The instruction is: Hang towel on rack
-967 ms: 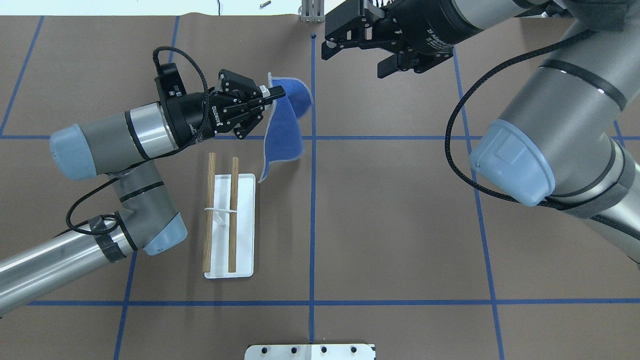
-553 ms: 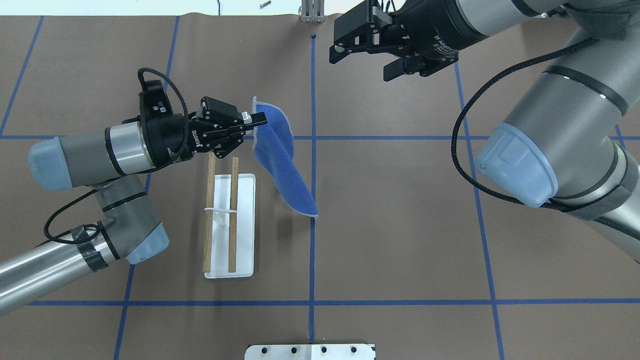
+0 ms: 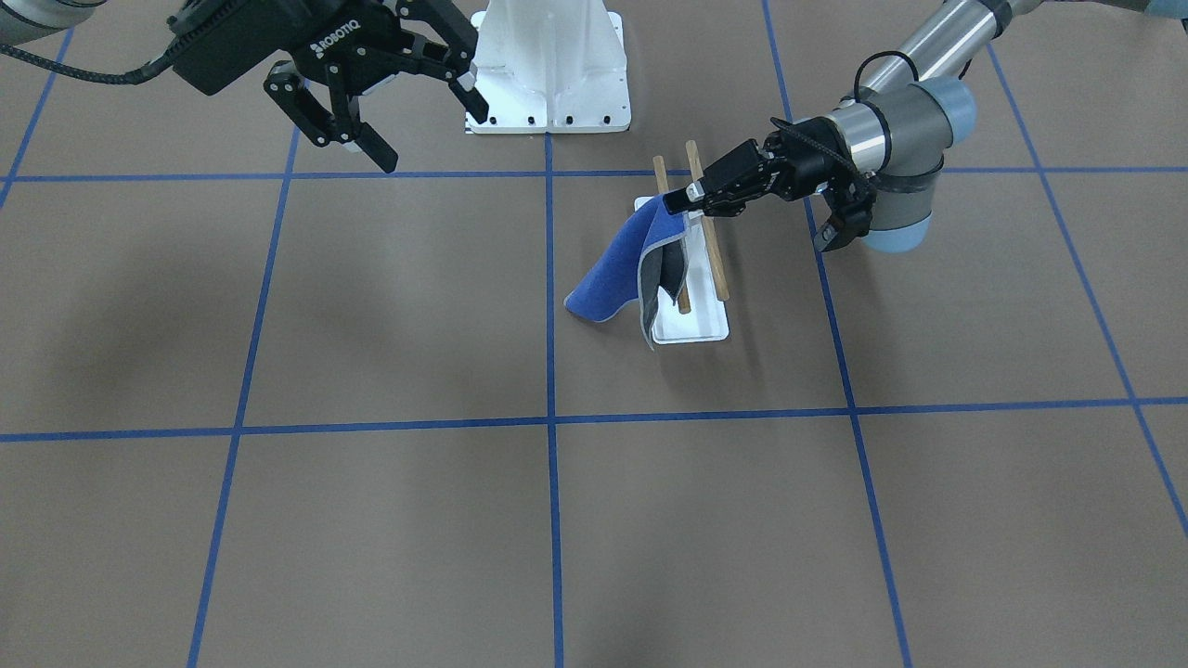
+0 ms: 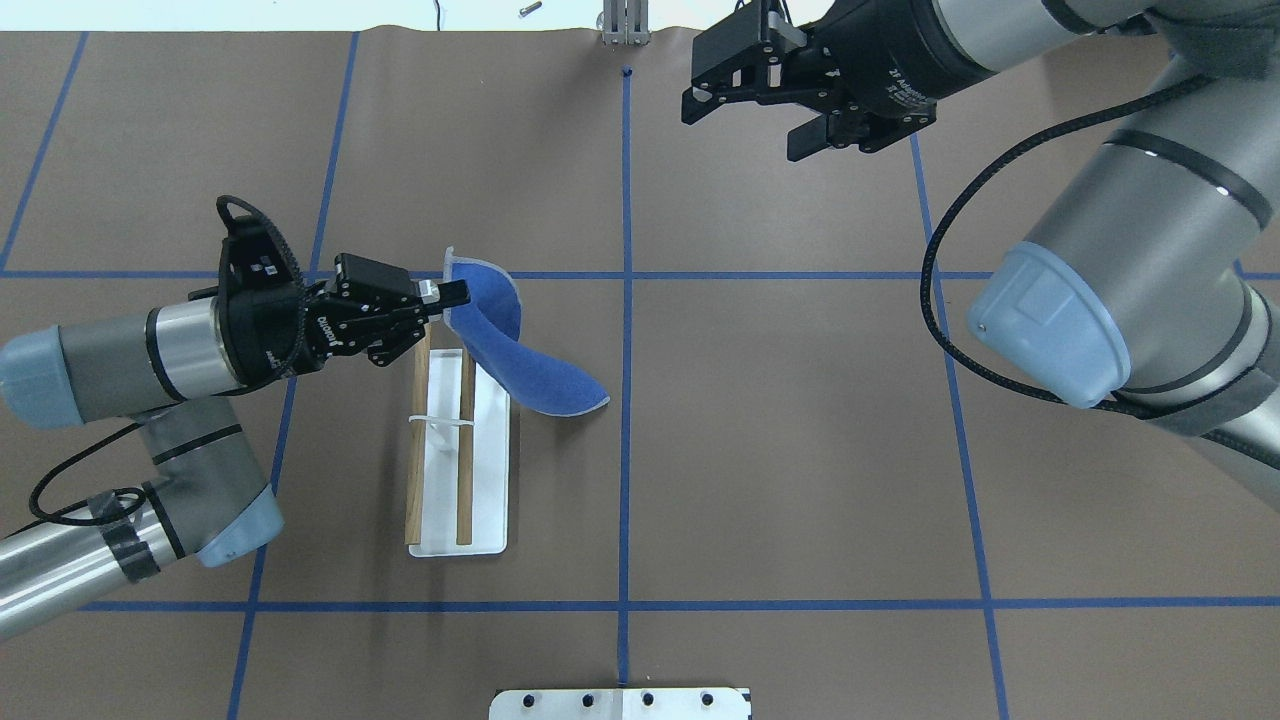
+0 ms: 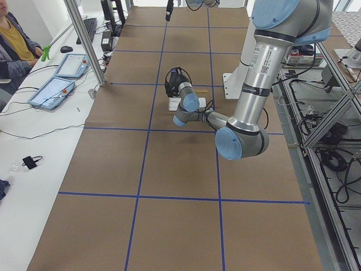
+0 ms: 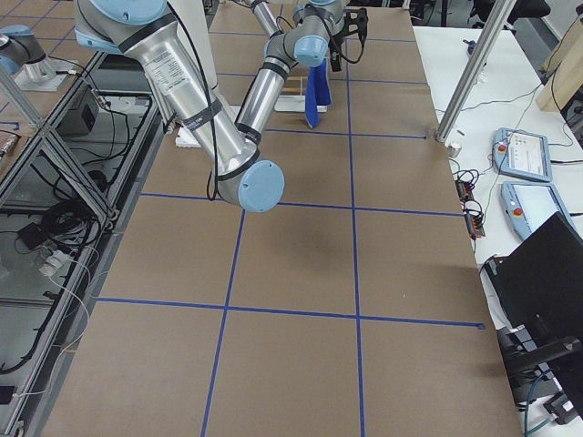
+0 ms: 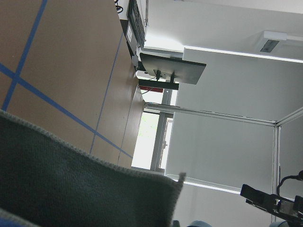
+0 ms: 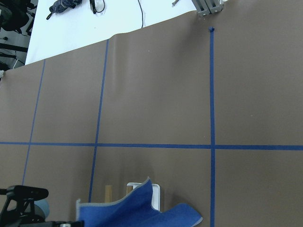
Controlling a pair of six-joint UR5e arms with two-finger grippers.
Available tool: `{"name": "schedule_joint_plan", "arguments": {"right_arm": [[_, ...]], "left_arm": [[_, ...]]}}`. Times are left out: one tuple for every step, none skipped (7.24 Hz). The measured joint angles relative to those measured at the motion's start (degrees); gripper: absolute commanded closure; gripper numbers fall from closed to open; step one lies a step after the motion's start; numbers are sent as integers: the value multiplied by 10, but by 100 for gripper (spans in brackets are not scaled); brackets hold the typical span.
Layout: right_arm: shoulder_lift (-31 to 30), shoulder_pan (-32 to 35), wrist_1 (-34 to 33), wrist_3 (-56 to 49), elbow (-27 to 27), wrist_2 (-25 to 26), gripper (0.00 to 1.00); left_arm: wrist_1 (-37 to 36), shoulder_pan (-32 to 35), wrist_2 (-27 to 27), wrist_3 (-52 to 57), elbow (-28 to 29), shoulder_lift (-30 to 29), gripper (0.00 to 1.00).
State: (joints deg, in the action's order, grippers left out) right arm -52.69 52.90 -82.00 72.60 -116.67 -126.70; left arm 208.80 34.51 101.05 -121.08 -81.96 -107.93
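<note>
The royal-blue towel (image 4: 520, 365) with a grey edge hangs from my left gripper (image 4: 455, 293), which is shut on its upper corner. The gripper sits just above the far end of the rack (image 4: 465, 450), two brown dowels over a white base (image 4: 490, 480). The towel drapes down beside the rack on the side toward the table's middle, its lower end trailing out. In the front view the towel (image 3: 613, 278) hangs in front of the rack's (image 3: 713, 250) near end below the left gripper (image 3: 676, 199). My right gripper (image 4: 750, 125) is open and empty, high over the far table. The towel also shows in the right wrist view (image 8: 128, 208).
A white ribbed metal pedestal (image 3: 548, 65) stands at the robot's side of the table, its edge showing in the overhead view (image 4: 620, 703). Blue tape lines cross the brown table cover (image 4: 800, 450). Operators' tablets lie beyond the far edge (image 5: 56, 84).
My left gripper has moved back toward the robot and leftward with the towel, from beyond the rack to over its far end. The towel swung along. The right gripper drifted slightly right.
</note>
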Motion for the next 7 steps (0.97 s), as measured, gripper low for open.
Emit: {"name": "schedule_joint_plan", "arguments": {"right_arm": [[-15,9,0,-3,-5,0,0],[-27,14,0,-5,-8,1,0],[-33,19,0,-7,-9,3,0],[-40,28,-1,-11,-9,3,0],[-50,39,-1,-21,-8,3,0],[-58,46,-1,-30,-7,4,0],[-62,52,-1,-35,-4,4,0]], "left_arm": [[30,1,19,1,1,21,100],[52,5,38,1,2,35,100],[66,10,47,1,2,47,100],[80,14,50,1,2,60,100],[90,16,52,1,3,68,100],[94,17,52,1,4,72,100],[96,17,52,1,5,78,100]]}}
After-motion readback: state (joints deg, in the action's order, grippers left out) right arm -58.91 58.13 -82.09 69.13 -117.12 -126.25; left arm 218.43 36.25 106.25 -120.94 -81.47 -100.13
